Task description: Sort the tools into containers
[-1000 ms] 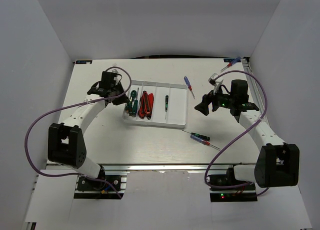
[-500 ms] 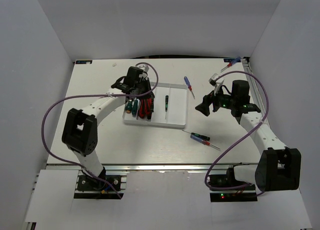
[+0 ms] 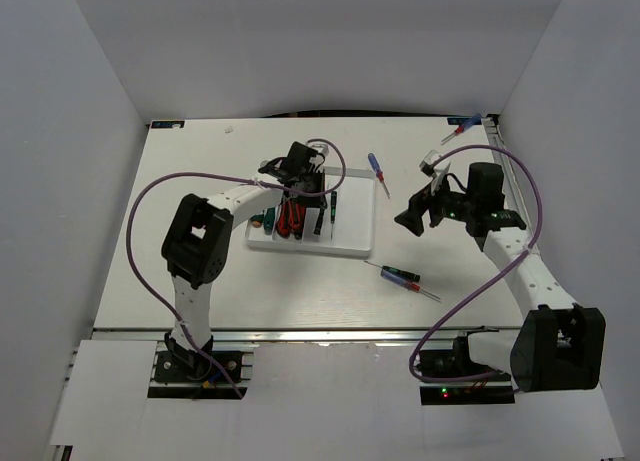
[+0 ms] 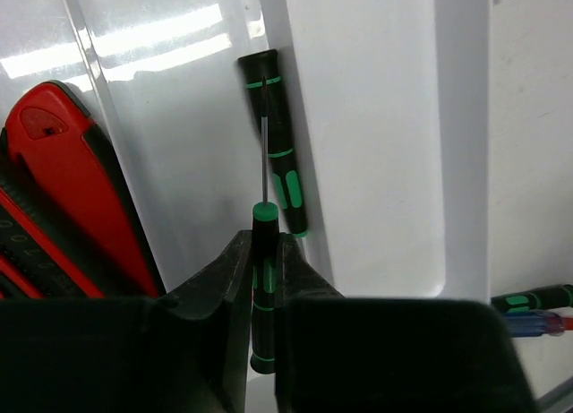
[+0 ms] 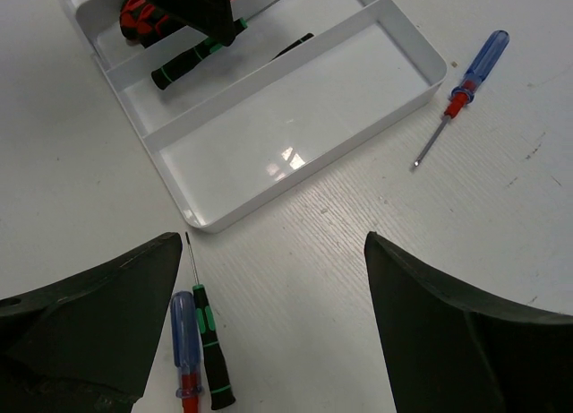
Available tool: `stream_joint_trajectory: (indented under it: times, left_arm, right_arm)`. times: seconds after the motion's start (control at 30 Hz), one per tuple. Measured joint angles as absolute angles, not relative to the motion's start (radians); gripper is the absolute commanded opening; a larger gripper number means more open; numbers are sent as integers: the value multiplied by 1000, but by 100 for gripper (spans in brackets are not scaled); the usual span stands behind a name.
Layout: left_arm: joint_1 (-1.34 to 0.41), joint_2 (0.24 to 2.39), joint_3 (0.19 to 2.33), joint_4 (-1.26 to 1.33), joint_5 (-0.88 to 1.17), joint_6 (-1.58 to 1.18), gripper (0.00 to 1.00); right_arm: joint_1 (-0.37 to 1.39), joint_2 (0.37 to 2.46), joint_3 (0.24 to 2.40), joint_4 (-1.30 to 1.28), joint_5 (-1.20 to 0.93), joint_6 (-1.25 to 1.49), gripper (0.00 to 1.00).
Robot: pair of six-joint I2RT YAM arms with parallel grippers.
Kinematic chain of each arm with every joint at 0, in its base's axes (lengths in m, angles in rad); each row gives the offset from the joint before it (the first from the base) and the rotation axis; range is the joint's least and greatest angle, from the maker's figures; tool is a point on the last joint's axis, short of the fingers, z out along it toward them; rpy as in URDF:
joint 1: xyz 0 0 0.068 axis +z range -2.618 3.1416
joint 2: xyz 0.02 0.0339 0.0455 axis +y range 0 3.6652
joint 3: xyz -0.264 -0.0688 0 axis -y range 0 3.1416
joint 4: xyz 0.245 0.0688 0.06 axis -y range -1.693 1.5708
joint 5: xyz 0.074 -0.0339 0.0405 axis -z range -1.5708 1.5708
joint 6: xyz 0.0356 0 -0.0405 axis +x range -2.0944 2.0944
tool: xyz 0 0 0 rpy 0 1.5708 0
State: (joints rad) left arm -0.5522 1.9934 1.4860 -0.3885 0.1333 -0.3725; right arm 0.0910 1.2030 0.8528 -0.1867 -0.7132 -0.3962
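Note:
My left gripper (image 4: 262,243) is shut on a thin black-and-green precision driver (image 4: 261,288), held over the white tray (image 3: 355,221). It hangs above the third compartment, where a similar driver (image 4: 279,153) lies. Red-and-black utility knives lie in the compartment to the left. In the top view the left gripper (image 3: 305,186) covers the tray's middle. My right gripper (image 5: 271,243) is open and empty above the table, right of the tray (image 5: 295,153). A blue-handled screwdriver (image 5: 185,341) and a black-green driver (image 5: 210,350) lie side by side below it.
Another blue-handled screwdriver (image 5: 474,73) lies on the table past the tray's far right corner, also in the top view (image 3: 378,171). A small red-and-blue tool (image 3: 465,128) lies at the back right corner. White walls enclose the table.
My left arm has swung right, from the tray's left end to over its middle compartments. The right gripper has barely shifted.

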Motion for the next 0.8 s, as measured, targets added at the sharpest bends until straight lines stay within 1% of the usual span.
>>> stream_joint_trajectory:
  times: [0.1,0.13,0.2,0.27,0.3,0.4,0.5,0.53,0.57,0.63,0.67,0.77,0.8]
  left_arm:
    - [-554,2014,1487,-392,128,-352,34]
    - [-555,2017,1488,-395,124,-345,41]
    - [-559,2020,1489,-395,115,-337,48]
    - [-565,2020,1492,-396,112,-331,52]
    - [-567,2020,1496,-395,110,-329,56]
    - [-568,2018,1502,-392,107,-325,61]
    - [-570,2009,1502,-392,105,-321,69]
    - [-571,2002,1501,-393,104,-322,75]
    - [-571,1992,1501,-392,104,-321,77]
    - [-571,1959,1496,-387,102,-322,82]
    - [-571,1937,1490,-387,101,-323,88]
    - [-571,1832,1443,-364,99,-329,97]
    - [-571,1793,1423,-358,98,-331,98]
  right_arm:
    - [81,1201,853,-196,-713,-413,89]
    - [77,1201,853,-202,-713,-420,90]
    - [67,1201,853,-216,-714,-429,90]
    - [56,1201,855,-229,-713,-441,89]
    - [51,1201,858,-237,-714,-450,90]
    - [39,1206,876,-255,-713,-478,89]
    - [30,1222,912,-282,-715,-515,89]
    - [27,1240,934,-305,-719,-538,90]
    - [25,1262,958,-328,-724,-563,89]
    - [19,1310,1007,-385,-744,-608,89]
    - [15,1333,1030,-411,-752,-625,89]
    - [-13,1367,1063,-468,-772,-681,90]
    - [-21,1372,1074,-503,-783,-719,89]
